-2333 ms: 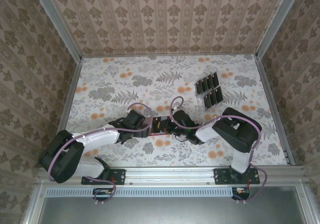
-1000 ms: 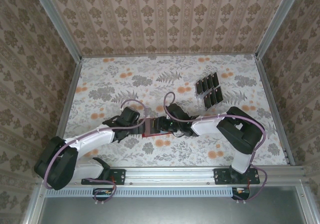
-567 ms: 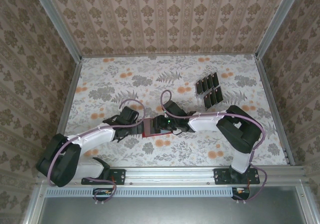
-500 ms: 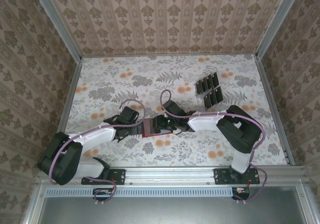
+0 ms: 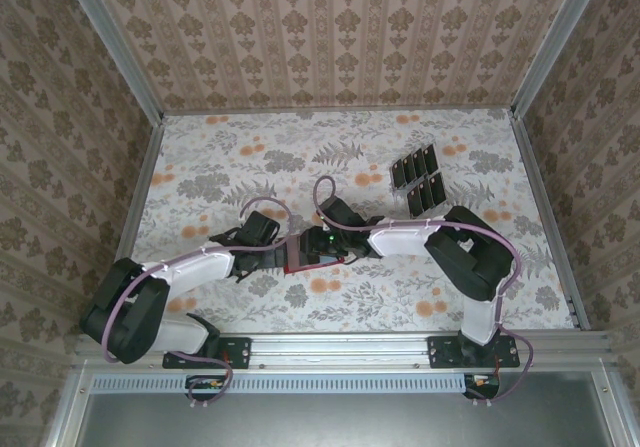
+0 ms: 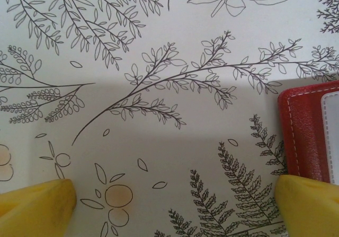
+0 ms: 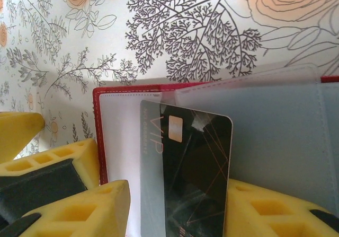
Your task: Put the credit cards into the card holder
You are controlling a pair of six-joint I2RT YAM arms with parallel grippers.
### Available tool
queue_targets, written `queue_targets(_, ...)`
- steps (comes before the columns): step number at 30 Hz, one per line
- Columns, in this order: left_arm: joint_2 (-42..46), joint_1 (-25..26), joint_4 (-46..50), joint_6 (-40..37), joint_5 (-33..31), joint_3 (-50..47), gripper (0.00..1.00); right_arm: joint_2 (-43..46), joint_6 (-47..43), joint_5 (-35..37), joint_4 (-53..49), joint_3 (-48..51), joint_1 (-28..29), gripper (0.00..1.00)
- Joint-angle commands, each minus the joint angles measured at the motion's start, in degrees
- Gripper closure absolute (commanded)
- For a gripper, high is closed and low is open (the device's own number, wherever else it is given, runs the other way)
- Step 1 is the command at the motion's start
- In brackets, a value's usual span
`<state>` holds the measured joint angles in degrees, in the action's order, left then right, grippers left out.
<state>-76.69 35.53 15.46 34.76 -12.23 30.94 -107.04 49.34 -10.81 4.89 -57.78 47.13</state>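
You had open table (image 5: 230,157) across the far left and far edge, room to pass. Mid-table the left gripper (image 6: 172,216), spread wide, and the right gripper (image 7: 177,216), parted around a credit card (image 7: 196,163), crowded the red card holder (image 5: 300,260) — the card rack (image 5: 418,182) blocked far right

"VIP" in pale letters on the black card (image 7: 196,168), running sideways beside its chip; card sits loose between the right claw's (image 7: 180,210) fingers. Smaller line alongside: too fine to read.
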Motion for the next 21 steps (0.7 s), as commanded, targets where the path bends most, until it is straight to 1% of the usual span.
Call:
queue_targets(1, -1.9, -0.4, -1.3, 0.7, 2.3, 0.4, 0.00, -1.6, -1.1, -0.7, -2.3, -2.0, 1.0, 0.51)
queue_targets(6, -1.7, -0.4, -1.2, 0.7, 2.4, 0.5, 0.01, -1.5, -2.1, 0.2, -4.1, -2.8, 1.4, 0.51)
queue_targets(14, -0.7, -0.7, -0.4, 0.3, 2.2, 1.0, 0.00, 2.0, -6.3, 5.6, -11.5, -3.7, 0.4, 0.49)
queue_targets(21, 0.6, -1.2, 1.1, 0.9, 1.4, 1.4, 0.01, 1.3, -6.9, 4.7, -11.8, -4.8, 0.2, 0.50)
